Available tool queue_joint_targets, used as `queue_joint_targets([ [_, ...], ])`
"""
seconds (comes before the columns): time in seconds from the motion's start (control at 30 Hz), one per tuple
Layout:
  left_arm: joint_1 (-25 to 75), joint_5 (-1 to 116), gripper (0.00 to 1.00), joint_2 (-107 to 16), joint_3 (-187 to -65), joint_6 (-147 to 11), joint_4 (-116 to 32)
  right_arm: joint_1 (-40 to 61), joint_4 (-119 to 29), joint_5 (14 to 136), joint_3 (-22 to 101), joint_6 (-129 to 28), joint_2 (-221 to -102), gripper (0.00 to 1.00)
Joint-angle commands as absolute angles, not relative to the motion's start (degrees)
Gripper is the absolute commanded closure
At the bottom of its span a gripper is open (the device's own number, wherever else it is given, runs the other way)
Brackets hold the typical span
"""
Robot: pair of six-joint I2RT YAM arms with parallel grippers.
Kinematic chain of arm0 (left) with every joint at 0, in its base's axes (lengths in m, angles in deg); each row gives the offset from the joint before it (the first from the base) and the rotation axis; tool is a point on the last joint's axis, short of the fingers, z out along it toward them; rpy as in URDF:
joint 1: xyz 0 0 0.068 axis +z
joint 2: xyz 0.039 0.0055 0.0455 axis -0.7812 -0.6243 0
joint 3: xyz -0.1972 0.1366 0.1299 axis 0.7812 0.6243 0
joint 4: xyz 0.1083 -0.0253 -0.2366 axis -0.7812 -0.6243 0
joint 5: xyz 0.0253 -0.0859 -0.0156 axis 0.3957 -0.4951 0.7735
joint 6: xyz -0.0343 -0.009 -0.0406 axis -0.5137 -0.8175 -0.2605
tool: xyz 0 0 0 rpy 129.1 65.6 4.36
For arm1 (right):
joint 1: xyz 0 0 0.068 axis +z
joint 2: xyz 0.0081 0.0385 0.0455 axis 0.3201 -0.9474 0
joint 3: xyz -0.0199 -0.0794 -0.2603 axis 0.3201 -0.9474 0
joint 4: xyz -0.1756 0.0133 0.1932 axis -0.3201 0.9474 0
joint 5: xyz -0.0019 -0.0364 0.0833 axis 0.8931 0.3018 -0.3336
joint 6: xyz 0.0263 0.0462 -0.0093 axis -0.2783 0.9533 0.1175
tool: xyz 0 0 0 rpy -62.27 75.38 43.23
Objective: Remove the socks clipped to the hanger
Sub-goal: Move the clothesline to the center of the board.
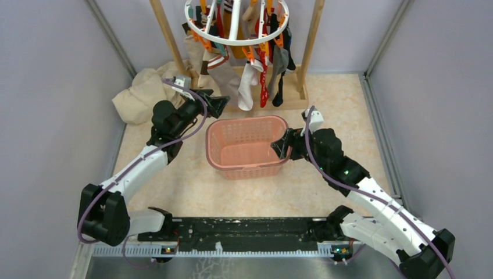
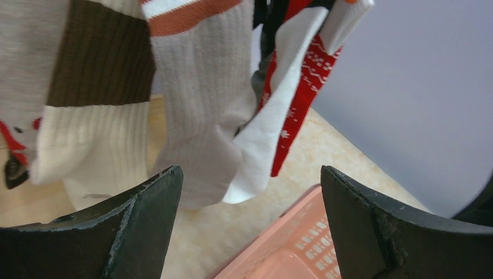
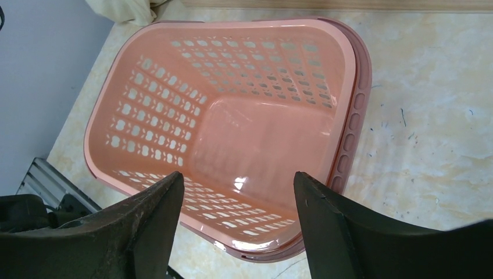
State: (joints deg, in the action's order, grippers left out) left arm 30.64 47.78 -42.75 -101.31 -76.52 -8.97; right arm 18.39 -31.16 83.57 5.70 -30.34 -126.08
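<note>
The white ring hanger (image 1: 283, 20) hangs at the top centre with several socks (image 1: 247, 87) clipped under it. My left gripper (image 1: 221, 105) is open just left of and below the lowest socks, holding nothing. In the left wrist view a grey ribbed sock with an orange stripe (image 2: 203, 116), a brown and cream sock (image 2: 93, 110), a white sock (image 2: 273, 139) and a red patterned sock (image 2: 302, 87) dangle just beyond the left gripper (image 2: 250, 177). My right gripper (image 1: 281, 149) is open at the right end of the pink basket (image 1: 244, 119), with nothing between its fingers.
The pink slotted basket (image 3: 360, 87) has nothing in it and sits on the table below the hanger; its corner (image 2: 296, 238) shows under the left fingers. A wooden rail frame (image 1: 165, 35) carries the hanger. A beige cloth pile (image 1: 142, 93) lies at the back left. Walls close both sides.
</note>
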Motion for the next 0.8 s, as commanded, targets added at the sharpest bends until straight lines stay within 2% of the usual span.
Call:
queue_joint_targets([
  [0.0, 29.5, 56.4, 0.06, -42.5, -103.7, -69.8, -10.2, 18.3, -32.2, 83.1, 7.1, -31.3, -124.7, 0.30],
  [0.2, 29.3, 60.3, 0.06, -44.5, -105.9, -65.6, -10.7, 18.3, -32.3, 81.6, 7.7, -31.8, -126.2, 0.31],
  [0.77, 29.4, 58.9, 0.04, -55.1, -111.8, -61.8, -5.7, 18.3, -31.7, 81.5, 8.2, -32.3, -126.8, 0.31],
])
